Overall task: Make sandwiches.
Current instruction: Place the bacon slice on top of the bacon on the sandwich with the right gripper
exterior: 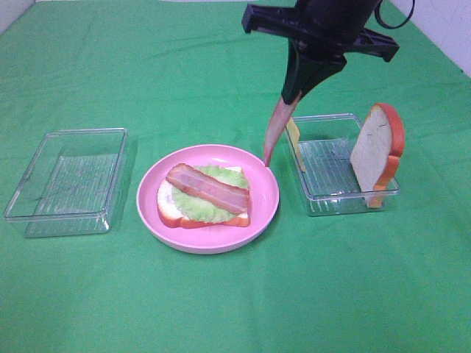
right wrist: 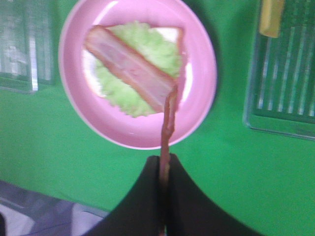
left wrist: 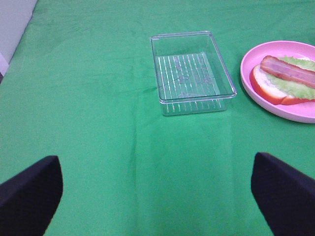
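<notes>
On the pink plate [exterior: 152, 213] lies a white bread slice [exterior: 166, 206] with an orange-red crust. Pale green lettuce [exterior: 195, 207] covers it, and a pink-red bacon strip [exterior: 208, 188] lies on top. My right gripper [exterior: 293, 94] hangs above the plate's right rim, shut on a second bacon strip [exterior: 277, 131] that dangles down; in the right wrist view this strip [right wrist: 168, 118] hangs from the gripper [right wrist: 164, 167] over the plate [right wrist: 199, 115]. Another bread slice [exterior: 377, 151] stands upright in the right tray [exterior: 331, 197], beside a yellow cheese slice [exterior: 294, 137]. My left gripper [left wrist: 157, 184] is open and holds nothing.
An empty clear ribbed tray [exterior: 66, 180] sits left of the plate; it also shows in the left wrist view as the tray [left wrist: 192, 73] beside the plate [left wrist: 295, 112]. Green cloth covers the whole table.
</notes>
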`<state>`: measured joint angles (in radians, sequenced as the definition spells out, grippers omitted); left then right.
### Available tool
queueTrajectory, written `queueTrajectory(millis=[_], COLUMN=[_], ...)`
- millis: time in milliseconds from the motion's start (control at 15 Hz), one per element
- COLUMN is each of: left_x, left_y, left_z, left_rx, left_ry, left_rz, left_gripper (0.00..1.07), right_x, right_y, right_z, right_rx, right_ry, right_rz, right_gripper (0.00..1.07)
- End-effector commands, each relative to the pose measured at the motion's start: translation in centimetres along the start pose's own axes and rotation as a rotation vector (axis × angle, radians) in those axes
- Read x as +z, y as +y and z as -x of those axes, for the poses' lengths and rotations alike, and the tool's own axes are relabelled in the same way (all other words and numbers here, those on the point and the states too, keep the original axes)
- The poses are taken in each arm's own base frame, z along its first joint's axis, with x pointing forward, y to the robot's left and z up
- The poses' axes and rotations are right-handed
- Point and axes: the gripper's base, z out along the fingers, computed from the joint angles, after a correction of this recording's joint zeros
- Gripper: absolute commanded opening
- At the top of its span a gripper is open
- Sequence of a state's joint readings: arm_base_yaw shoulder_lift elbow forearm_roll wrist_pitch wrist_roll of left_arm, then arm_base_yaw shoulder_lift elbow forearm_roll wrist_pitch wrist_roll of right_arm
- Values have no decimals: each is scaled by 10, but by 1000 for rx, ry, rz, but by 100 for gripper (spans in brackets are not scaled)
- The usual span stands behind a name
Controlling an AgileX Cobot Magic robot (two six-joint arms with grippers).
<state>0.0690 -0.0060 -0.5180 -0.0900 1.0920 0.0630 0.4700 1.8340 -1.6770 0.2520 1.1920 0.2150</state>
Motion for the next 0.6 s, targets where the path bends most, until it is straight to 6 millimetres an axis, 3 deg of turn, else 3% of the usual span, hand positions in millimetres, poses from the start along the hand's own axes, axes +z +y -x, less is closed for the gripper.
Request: queueTrajectory(millis=[67, 133, 267, 600], left_x=[-1, -1, -1, -1], left_y=[0, 0, 0, 0], left_z=[0, 0, 0, 0], left_rx=[-2, -2, -2, -2], left_ry=[-23, -23, -23, -23], left_rz=[-4, -4, -4, -4], left_gripper=[98, 98, 98, 98], right_x=[-16, -15, -5, 51], right_y=[23, 39, 49, 71], right_z=[1, 3, 9, 13], right_rx=[-86, -125, -142, -151], right_ry=[-85, -98, -94, 5], right_rz=[249, 432, 579, 627], right_gripper=[0, 0, 0, 0])
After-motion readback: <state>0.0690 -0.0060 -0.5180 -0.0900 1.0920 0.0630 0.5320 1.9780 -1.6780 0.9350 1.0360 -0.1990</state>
